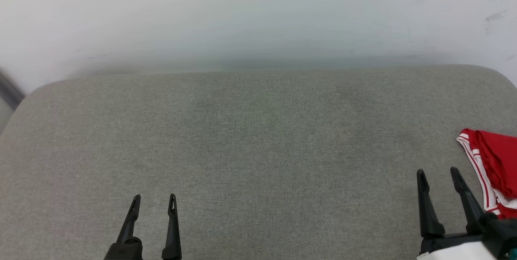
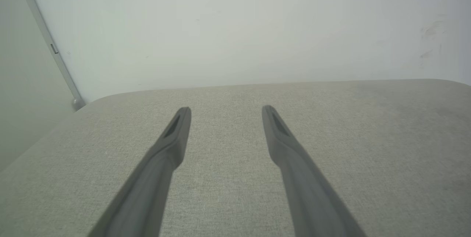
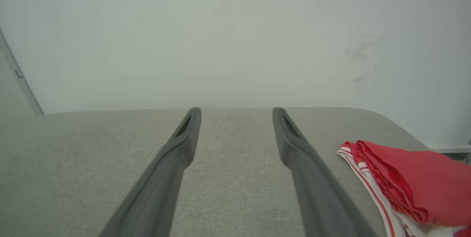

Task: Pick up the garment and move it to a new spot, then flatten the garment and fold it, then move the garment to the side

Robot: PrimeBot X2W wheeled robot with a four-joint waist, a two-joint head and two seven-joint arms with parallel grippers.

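At the right edge of the grey upholstered surface (image 1: 258, 131), the garment (image 1: 494, 163) lies in a compact, layered bundle: red cloth over white striped trim. It sits just beside the right gripper (image 1: 438, 170) and does not touch it. The right gripper is released, its fingers spread with nothing between them. The left gripper (image 1: 155, 197) is likewise released and empty, over bare fabric and well apart from the garment.

Assessment: the stacked layers and side position suggest that folding and setting aside are complete. Most of the garment is cut off by the picture edge, so the fold cannot be confirmed. If it is merely bunched, every step is left to do.
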